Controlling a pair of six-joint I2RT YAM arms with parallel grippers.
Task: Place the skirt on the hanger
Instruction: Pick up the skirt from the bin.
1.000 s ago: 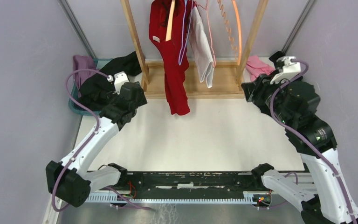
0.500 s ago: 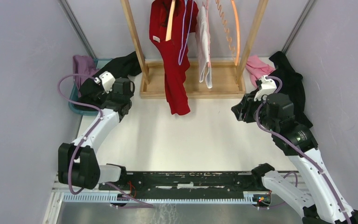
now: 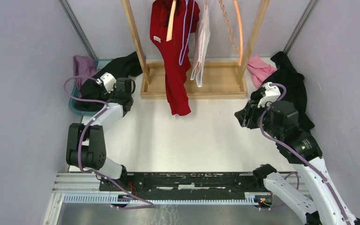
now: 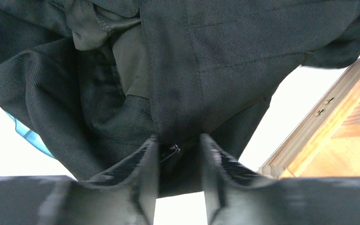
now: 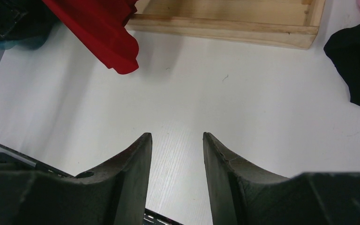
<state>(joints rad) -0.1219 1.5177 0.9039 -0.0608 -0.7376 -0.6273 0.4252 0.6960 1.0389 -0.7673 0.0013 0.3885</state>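
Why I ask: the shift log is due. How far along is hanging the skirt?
Early. Done: a red garment and a white garment hang on the wooden rack, neither clearly the skirt. In hand: the left gripper, open, presses into the black garment, presumably the skirt, nothing clamped. The right gripper is open, empty, over the table. Left: grasp, lift, hang.

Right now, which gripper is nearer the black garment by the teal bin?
Left. The left gripper has its fingertips right at the black garment; the right gripper hangs over the table on the opposite side, well away.
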